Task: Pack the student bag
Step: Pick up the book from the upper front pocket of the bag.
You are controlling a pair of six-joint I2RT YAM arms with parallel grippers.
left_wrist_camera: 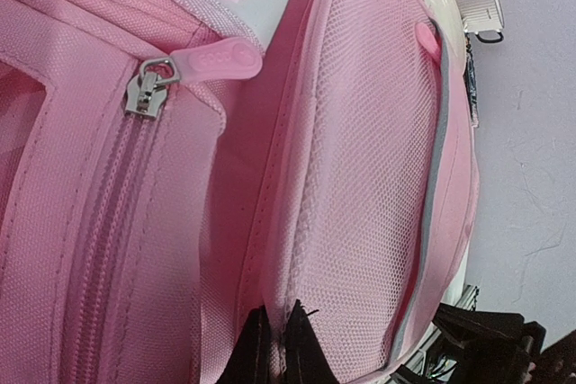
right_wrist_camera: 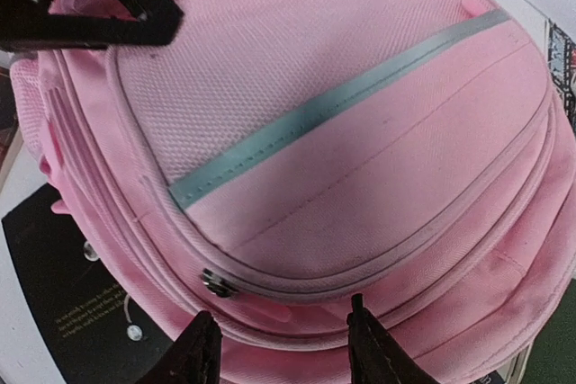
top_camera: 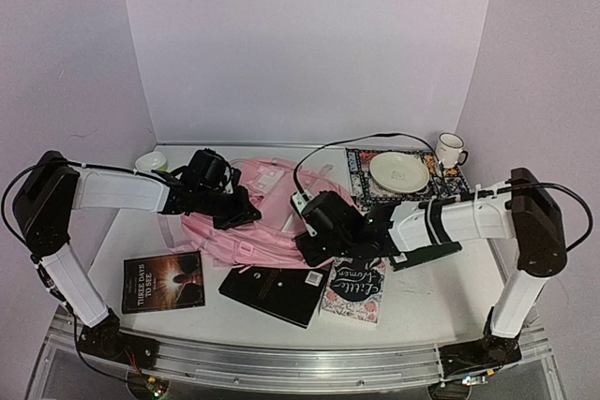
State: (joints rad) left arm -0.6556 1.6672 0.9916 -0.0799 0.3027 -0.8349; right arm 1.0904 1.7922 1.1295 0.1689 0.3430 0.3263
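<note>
The pink student bag (top_camera: 272, 201) lies flat in the middle of the table. My left gripper (top_camera: 239, 213) is at its left side; in the left wrist view (left_wrist_camera: 279, 337) it is shut on a fold of the bag's (left_wrist_camera: 360, 159) mesh side-pocket seam. A metal zip slider (left_wrist_camera: 144, 92) with a pink pull tab (left_wrist_camera: 216, 60) shows higher up. My right gripper (top_camera: 306, 250) is at the bag's near right edge; in the right wrist view (right_wrist_camera: 281, 334) it is open, just above the bag's (right_wrist_camera: 360, 132) rim. A zip slider (right_wrist_camera: 216, 283) lies just beyond the left finger.
Three books lie in front of the bag: "Three Days to See" (top_camera: 164, 281), a black book (top_camera: 277, 292) and "Little Women" (top_camera: 354, 288). A plate (top_camera: 398, 171) on a patterned mat and a mug (top_camera: 450, 149) stand back right. A small cup (top_camera: 150, 163) stands back left.
</note>
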